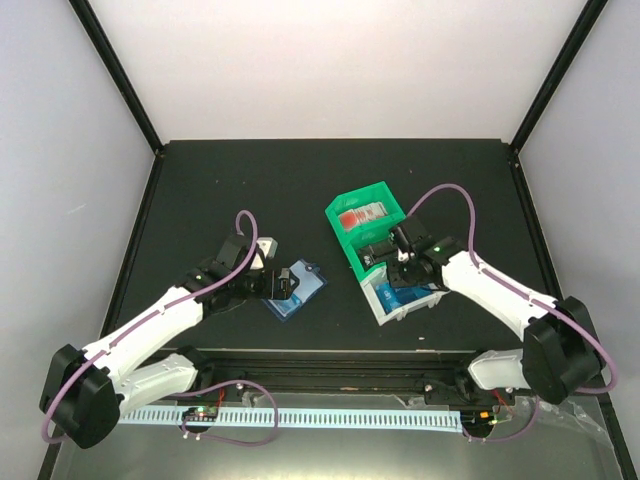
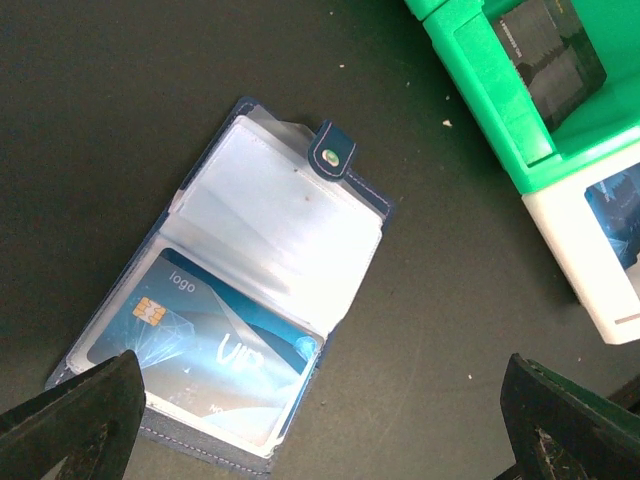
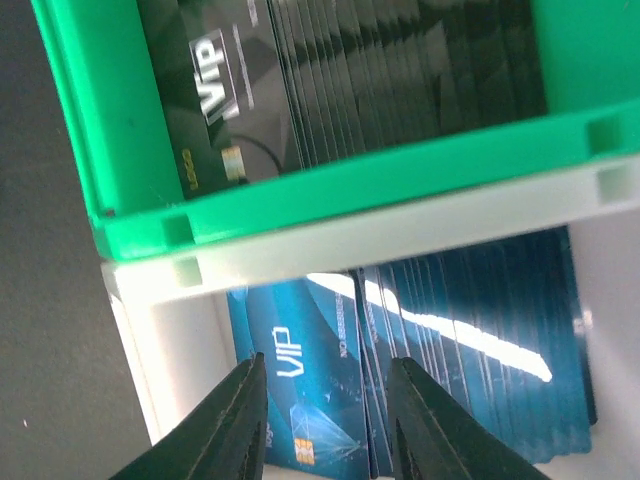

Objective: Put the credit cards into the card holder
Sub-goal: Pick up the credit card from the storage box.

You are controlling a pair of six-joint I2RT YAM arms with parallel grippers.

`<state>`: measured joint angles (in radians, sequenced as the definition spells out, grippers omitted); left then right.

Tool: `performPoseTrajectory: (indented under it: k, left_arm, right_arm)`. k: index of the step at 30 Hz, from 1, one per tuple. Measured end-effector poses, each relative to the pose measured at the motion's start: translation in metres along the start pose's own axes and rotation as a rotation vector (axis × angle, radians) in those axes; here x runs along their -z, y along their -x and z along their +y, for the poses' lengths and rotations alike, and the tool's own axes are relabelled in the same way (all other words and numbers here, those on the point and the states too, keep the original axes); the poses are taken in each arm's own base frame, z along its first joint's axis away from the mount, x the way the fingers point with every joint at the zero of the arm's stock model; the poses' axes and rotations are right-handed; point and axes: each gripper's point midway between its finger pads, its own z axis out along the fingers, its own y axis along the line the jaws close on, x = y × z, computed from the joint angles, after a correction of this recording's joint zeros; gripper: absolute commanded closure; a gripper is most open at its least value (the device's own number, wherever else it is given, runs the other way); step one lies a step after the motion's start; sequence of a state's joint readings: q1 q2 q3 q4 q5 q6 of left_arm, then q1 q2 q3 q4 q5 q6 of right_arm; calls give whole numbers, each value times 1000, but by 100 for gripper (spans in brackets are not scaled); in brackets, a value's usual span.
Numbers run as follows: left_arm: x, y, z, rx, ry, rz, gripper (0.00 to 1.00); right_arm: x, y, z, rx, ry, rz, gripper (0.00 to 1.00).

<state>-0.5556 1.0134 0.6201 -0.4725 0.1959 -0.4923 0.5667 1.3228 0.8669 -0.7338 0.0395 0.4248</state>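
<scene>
Lying open on the matte black table (image 2: 120, 100), the holder (image 2: 250, 230) sits left of centre in the left wrist view. It is a navy book-style wallet with stitched edges. Its frosted clear plastic sleeves are fanned upward, and a rounded tab with a pale metal snap (image 2: 331, 155) is at its upper right. One glossy blue card (image 2: 210, 340) with a gold chip and "VIP" lettering sits in the lower sleeve. The left gripper (image 2: 320, 362) hangs over it with its dark wedge-shaped fingers spread wide, one at each bottom corner of the frame, touching nothing.

In the top view the bins lie right of centre, well apart from the holder. In the right wrist view, a hard green plastic bin (image 3: 110, 130) fills the upper part of the frame. It holds a tight row of shiny black cards (image 3: 400, 70) standing on edge. Butted against it below is a white bin (image 3: 400, 225) with a packed row of blue cards (image 3: 470, 330), thin and rectangular, a streak of glare across their faces. The right gripper (image 3: 328, 365) reaches up from the bottom edge. Its ribbed black fingers stand partway apart, one on either side of the front cards of that row. They are not pinching a card.
</scene>
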Motion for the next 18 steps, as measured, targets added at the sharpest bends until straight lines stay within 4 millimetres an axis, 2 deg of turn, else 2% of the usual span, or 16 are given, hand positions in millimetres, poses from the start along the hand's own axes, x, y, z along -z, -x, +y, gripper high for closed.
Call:
performPoseTrajectory:
  k: [2,5,8,14,18]
  left_arm:
    - [0,-1,1,-4,3,6,1]
    - [0,-2,0,-8,-2,11,1]
    - [0,-3,-1,-10,-8,15,1]
    - [0,-3,-1,-21,-9,15,1]
    - [1,-3,-2,-28,-8,17,1]
  right_arm:
    - [-4,-9,1,0,11,35,65]
    - [-10,-18,1,1,20,77,72]
    - [-20,-25,2,5,21,124,74]
    - [-39,-37,-1,5,-6,198,64]
    - [-44,-38,-1,4,-15,211,62]
